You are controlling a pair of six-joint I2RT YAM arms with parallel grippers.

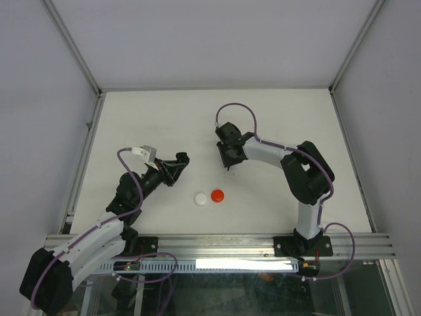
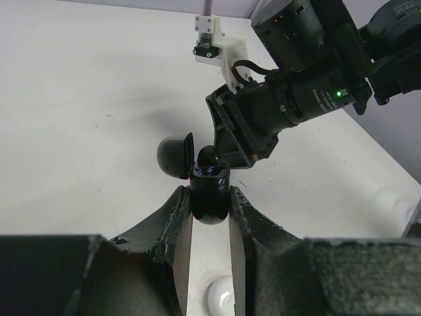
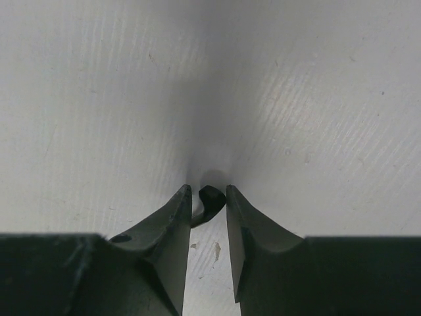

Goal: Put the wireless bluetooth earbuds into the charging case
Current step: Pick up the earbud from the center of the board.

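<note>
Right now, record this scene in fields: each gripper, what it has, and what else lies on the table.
Left gripper: shut on black charging case, lid open
Right gripper: jaws either side of black earbud lying on the table; grip not certain
Loose on table: white round case and red round case, side by side between the arms

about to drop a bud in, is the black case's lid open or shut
Open: the lid is swung back beside the black case body.
</note>
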